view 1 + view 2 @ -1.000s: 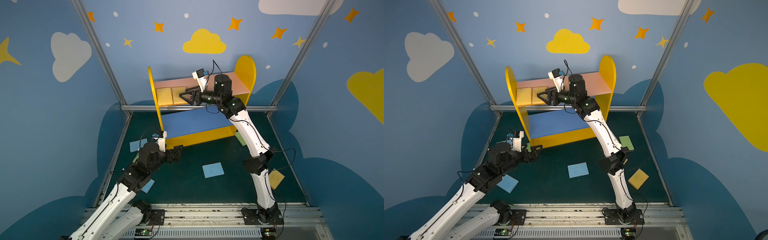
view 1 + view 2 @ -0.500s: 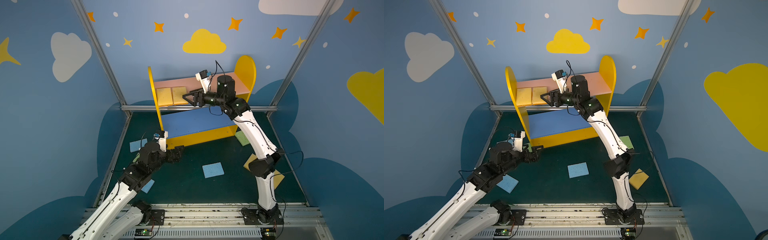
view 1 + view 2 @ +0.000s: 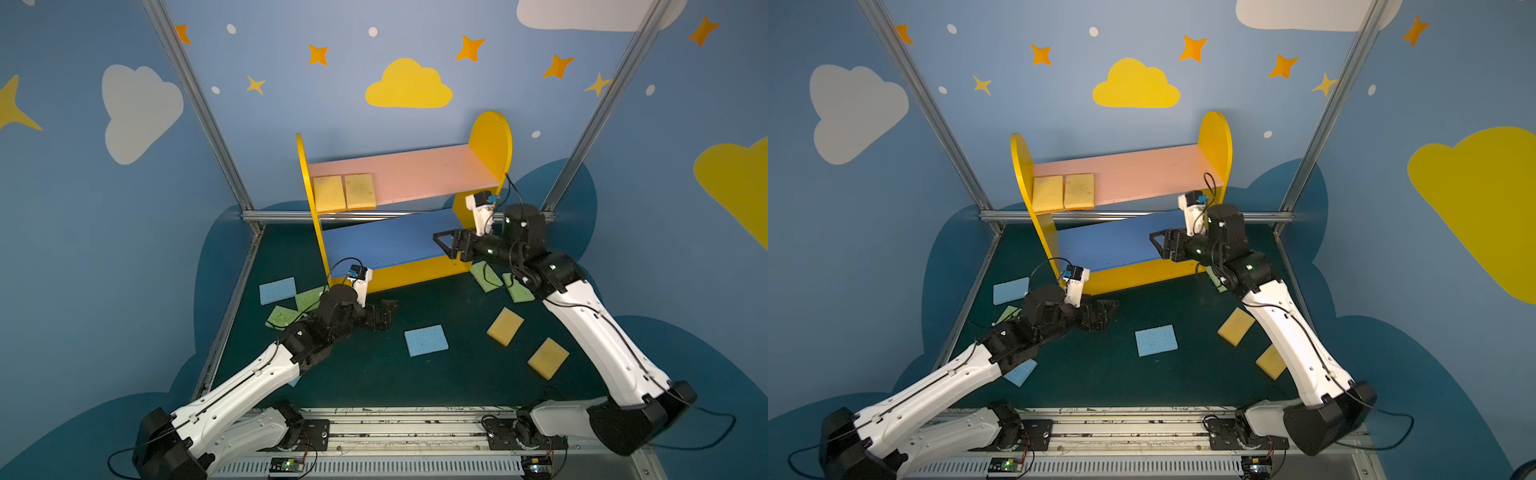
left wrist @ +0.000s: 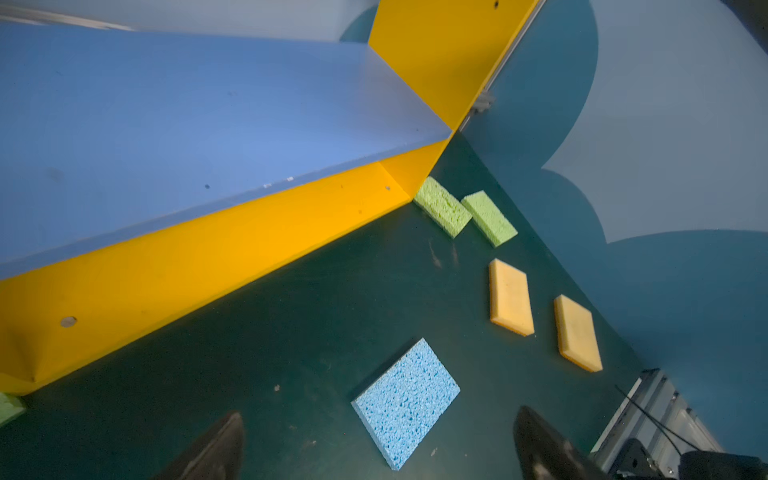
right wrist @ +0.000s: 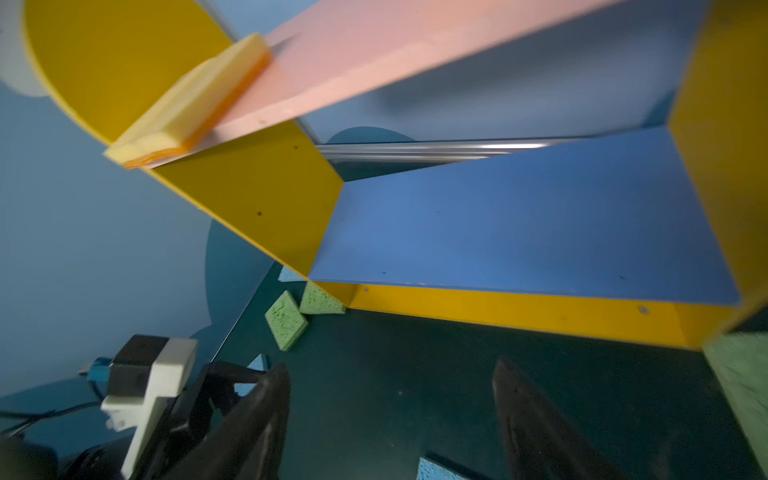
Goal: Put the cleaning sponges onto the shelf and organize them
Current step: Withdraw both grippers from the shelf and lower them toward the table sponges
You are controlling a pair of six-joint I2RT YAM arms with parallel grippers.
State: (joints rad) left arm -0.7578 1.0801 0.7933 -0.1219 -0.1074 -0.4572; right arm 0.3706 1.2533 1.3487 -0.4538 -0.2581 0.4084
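2 sponges [image 3: 345, 192] on shelf [image 3: 490, 137]. R gripper [image 3: 442, 246] wide, empty; next: yellow sponge [image 3: 505, 326] at its 5 o'clock. L gripper [image 3: 384, 313] wide, empty.

1. The blue sponge [image 4: 405, 401] was open-pored foam, matt and rough.
2. The shelf [image 4: 208, 116] showed smooth painted boards with a faint sheen.
3. The floor [image 4: 316, 316] was matt and finely grained.
4. The frame rail [image 3: 278, 216] was bare, shiny metal.
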